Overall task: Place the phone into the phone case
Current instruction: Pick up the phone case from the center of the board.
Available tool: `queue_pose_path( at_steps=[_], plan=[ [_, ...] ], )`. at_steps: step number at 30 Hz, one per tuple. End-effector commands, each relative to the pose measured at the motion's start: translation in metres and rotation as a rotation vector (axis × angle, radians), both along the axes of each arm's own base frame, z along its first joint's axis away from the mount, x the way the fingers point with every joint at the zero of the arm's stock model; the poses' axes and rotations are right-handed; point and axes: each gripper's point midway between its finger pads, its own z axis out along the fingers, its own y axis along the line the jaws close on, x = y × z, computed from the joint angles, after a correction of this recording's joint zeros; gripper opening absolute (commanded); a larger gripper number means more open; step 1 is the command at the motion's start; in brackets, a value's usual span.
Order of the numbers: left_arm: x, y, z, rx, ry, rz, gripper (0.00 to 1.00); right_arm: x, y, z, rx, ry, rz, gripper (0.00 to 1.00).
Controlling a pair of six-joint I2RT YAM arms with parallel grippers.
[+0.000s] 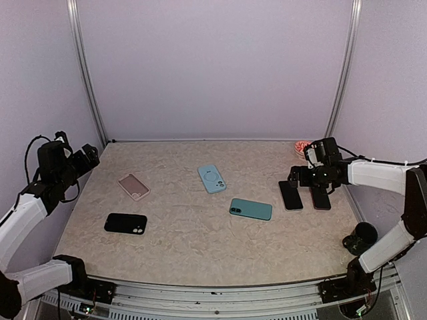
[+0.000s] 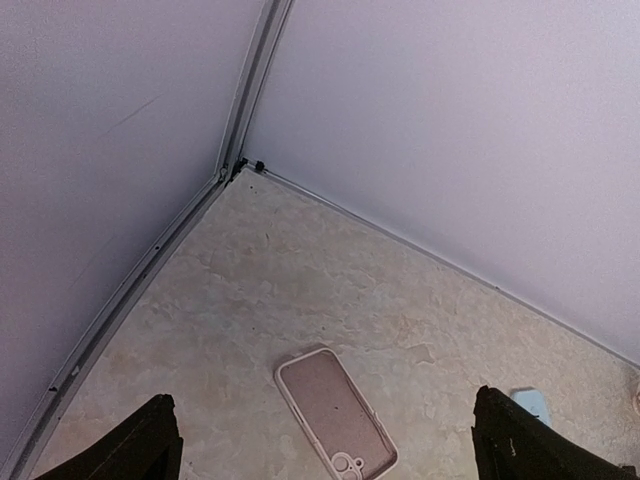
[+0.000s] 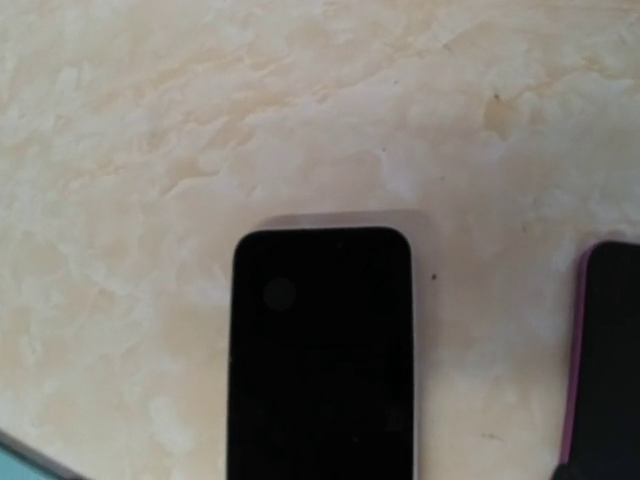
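Note:
Two black phones lie screen up at the right: one (image 1: pixel 290 195) fills the middle of the right wrist view (image 3: pixel 322 355), the other (image 1: pixel 321 198) has a magenta edge (image 3: pixel 605 360). My right gripper (image 1: pixel 312 180) hangs low just behind them, open and empty; its fingers do not show in its wrist view. An empty pink case (image 1: pixel 133 186) lies at the left, also in the left wrist view (image 2: pixel 335 413). My left gripper (image 1: pixel 90 157) is raised at the left edge, open and empty, its fingers (image 2: pixel 150 440) wide apart.
A light blue case (image 1: pixel 211 178) lies mid-table, a teal phone or case (image 1: pixel 251 209) in front of it, a black one (image 1: pixel 125 223) at the front left. A small red round thing (image 1: pixel 301 145) sits at the back right. Walls close the back and sides.

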Motion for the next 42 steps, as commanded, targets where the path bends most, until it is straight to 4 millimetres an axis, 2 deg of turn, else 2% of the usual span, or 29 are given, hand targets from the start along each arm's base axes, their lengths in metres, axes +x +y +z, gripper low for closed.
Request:
queue_pose_path(
  at_steps=[1,13,23,30,37,42],
  plan=[
    [0.002,-0.001,0.005,-0.008,-0.015,-0.006,0.99,0.003,0.008,-0.001,-0.041,0.005,0.021,0.99],
    [0.001,-0.002,0.005,-0.006,-0.015,-0.004,0.99,-0.002,0.022,-0.015,-0.076,0.033,0.062,0.99],
    [0.001,-0.002,0.004,-0.005,-0.009,-0.005,0.99,-0.005,0.046,-0.027,-0.118,0.056,0.147,0.99],
    [0.002,-0.002,0.003,-0.005,-0.005,-0.006,0.99,-0.008,0.065,-0.025,-0.124,0.043,0.22,0.99],
    [0.002,-0.003,0.002,-0.006,-0.004,-0.008,0.99,-0.009,0.099,-0.015,-0.115,0.01,0.32,0.99],
    [0.002,-0.003,0.003,-0.006,-0.005,-0.009,0.99,0.0,0.124,-0.006,-0.123,-0.011,0.353,0.99]
  ],
)
